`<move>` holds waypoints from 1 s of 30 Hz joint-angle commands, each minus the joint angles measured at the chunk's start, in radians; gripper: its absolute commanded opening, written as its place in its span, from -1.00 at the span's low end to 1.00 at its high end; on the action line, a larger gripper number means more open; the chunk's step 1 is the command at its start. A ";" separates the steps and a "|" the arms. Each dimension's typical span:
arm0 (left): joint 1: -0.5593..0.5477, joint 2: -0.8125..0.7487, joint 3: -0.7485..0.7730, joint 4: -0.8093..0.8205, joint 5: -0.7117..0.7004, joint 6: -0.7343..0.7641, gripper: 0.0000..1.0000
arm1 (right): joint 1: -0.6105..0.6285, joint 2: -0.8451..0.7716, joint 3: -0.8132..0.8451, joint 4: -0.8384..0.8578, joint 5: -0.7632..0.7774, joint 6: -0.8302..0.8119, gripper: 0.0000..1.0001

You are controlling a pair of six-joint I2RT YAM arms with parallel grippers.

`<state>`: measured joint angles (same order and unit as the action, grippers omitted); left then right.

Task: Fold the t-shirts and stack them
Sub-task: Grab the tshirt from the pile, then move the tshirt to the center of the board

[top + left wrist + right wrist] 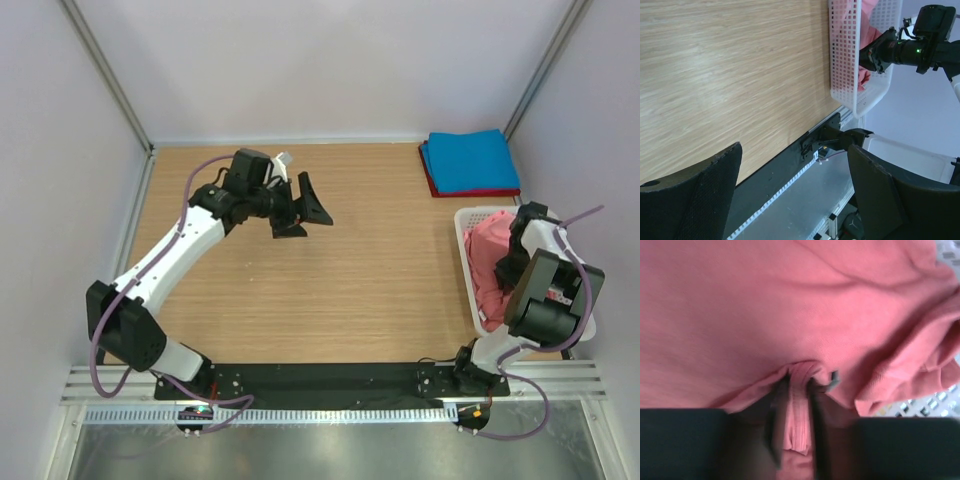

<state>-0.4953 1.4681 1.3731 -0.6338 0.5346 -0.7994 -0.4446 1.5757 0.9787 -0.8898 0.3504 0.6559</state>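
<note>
A pink t-shirt [490,258] lies crumpled in the white mesh basket [463,226] at the table's right edge. My right gripper [517,262] is down in the basket and shut on a fold of the pink t-shirt [800,320], which fills the right wrist view; the gripper [799,385] pinches a ridge of cloth. My left gripper [303,212] is open and empty, held above the bare table at the back left; its fingers [690,200] frame the table's front edge. The basket [847,60] and shirt [871,35] show far off in the left wrist view.
A folded blue t-shirt [470,160] lies on a red one [432,185] at the back right corner. White walls enclose the wooden table [330,280]. The black base rail [330,380] runs along the near edge.
</note>
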 commanded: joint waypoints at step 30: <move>0.144 -0.296 -0.006 -0.283 -0.528 -0.106 0.75 | 0.966 -0.118 0.760 0.368 -0.670 0.280 -0.98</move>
<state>-0.4004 1.2186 1.4002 -0.8085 0.1528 -0.8623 0.4675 1.5047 1.9781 -0.6132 -0.3103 0.9180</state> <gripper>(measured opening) 0.874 0.050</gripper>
